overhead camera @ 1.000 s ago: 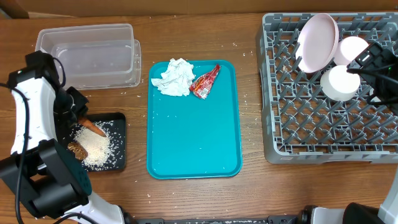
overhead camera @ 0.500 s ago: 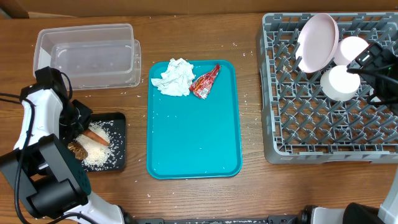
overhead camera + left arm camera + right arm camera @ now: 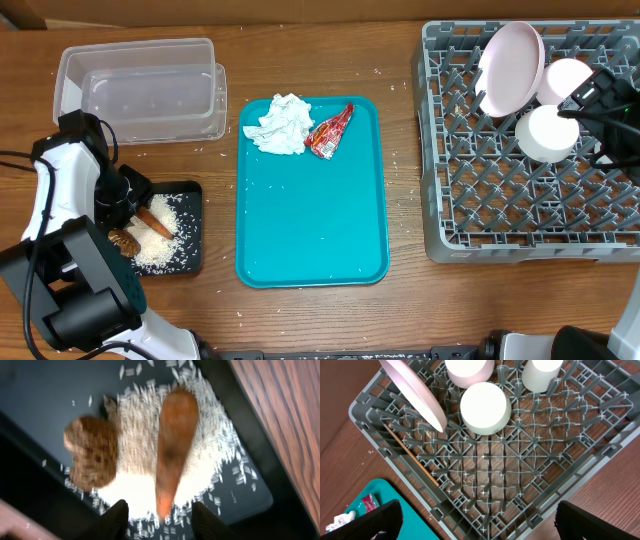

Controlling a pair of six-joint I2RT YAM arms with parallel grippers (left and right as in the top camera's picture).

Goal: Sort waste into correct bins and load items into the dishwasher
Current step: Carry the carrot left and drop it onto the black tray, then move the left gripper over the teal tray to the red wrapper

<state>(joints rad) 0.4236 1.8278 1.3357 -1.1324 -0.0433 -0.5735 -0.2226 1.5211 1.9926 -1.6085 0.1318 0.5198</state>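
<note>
Carrot (image 3: pixel 174 445) now on rice (image 3: pixel 136 445) in black tray (image 3: pixel 45 390)

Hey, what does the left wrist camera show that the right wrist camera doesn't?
Only the left wrist view: the black tray holding the carrot, a brown food lump and white rice, with the left gripper open over them.

Only the right wrist view: the grey dish rack with the pink plate and a white bowl, a corner of the teal tray with the red wrapper and napkin, and the open right gripper.

Both: the wooden table.
</note>
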